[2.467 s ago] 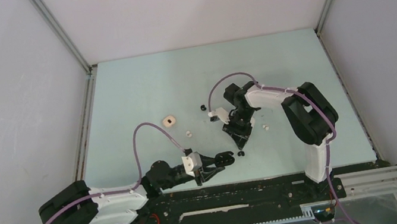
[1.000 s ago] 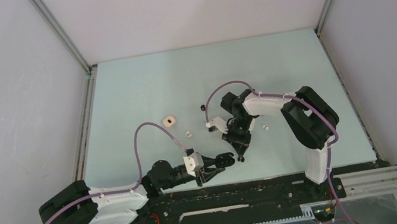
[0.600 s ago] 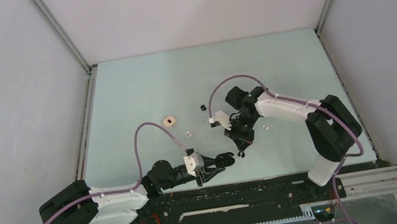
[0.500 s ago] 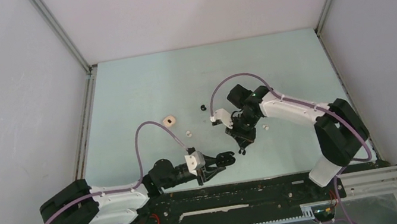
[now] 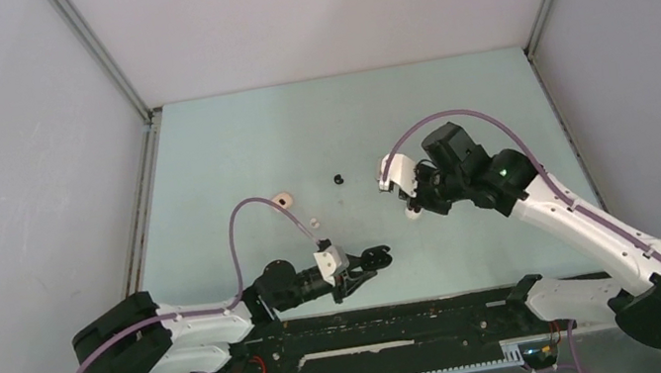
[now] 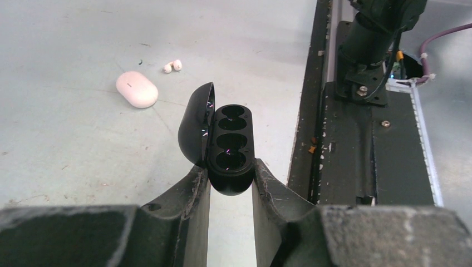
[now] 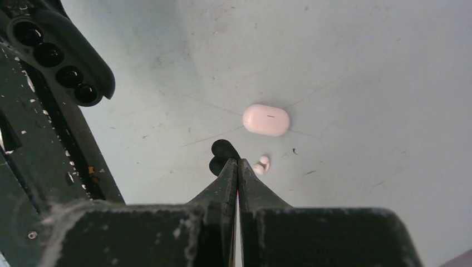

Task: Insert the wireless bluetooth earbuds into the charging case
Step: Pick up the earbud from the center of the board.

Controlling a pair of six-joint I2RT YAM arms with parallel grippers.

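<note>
Step in hand, as I read it: carry the bud over and seat it. The right claw [image 7: 236, 164] is clenched tight with a black earbud [image 7: 221, 151] pinched right at its tips, hanging above the counter [image 7: 362, 67]. The left claw [image 6: 229, 171] is grasping the black charging case [image 6: 228, 142] by its lower end, lid flipped open to the side, well off toward the near edge from the right claw.

To do this well, I'd bring the bud straight over 1 recess, match its angle to the recess before going down, lower slowly and only let go once it sits. That pinch is on the very tip, so any bump on the case rim could flick it out. The left arm should keep the case steady and tilted up.

Containers: the black case shows 4 dark recesses in a row and they all look empty, though glossy black makes it hard to be sure. A pink case [image 7: 266, 119] lies shut on the counter with 2 pale buds [image 7: 260, 163] just beside it. Another black bud [image 5: 338, 179] sits loose farther back.
</note>
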